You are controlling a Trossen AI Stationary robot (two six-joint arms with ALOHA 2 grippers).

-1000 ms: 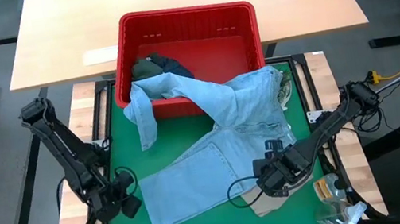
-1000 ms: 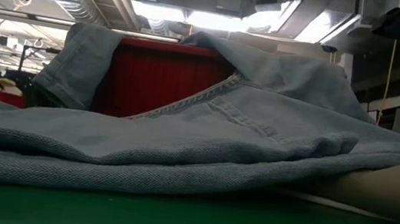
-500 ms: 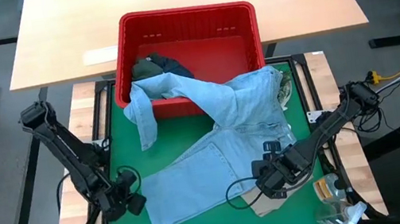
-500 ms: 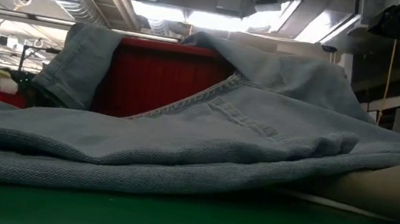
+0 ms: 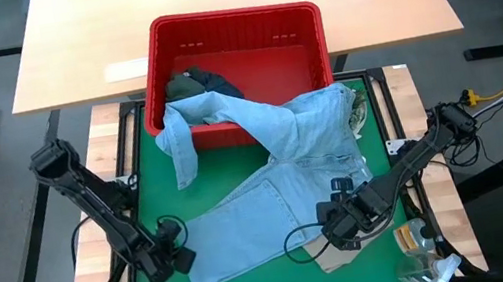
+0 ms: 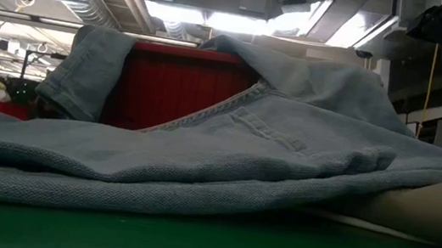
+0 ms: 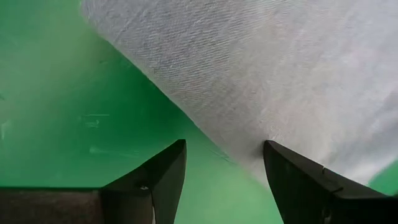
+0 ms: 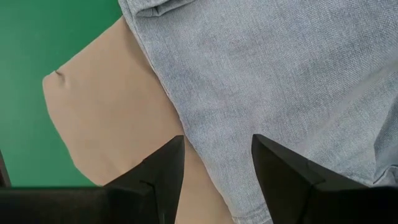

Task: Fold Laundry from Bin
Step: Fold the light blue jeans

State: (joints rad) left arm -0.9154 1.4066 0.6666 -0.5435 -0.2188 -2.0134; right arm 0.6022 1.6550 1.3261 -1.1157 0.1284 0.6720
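Overhead view alone shows dark garments inside the red slotted plastic bin (image 5: 238, 57) at the green mat's (image 5: 153, 192) far edge. Light blue denim jeans (image 5: 270, 194) drape from its rim across the mat. Left gripper (image 5: 171, 260) open, empty, at the jeans' near-left hem; right gripper (image 5: 338, 228) open over jeans and beige cloth (image 8: 106, 112).

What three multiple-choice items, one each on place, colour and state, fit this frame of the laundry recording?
1. Where is the left gripper? A inside the bin B by the near left edge of the light blue garment C over the wooden table
2. What colour is the bin? A red B blue C white
3. How do the left gripper's fingers stand? A shut on cloth B open, holding nothing C shut, empty

Answers: 1 B, the high view shows it at the cloth's edge. 2 A, its rim is red. 3 B, the left wrist view shows a gap over mat and cloth.
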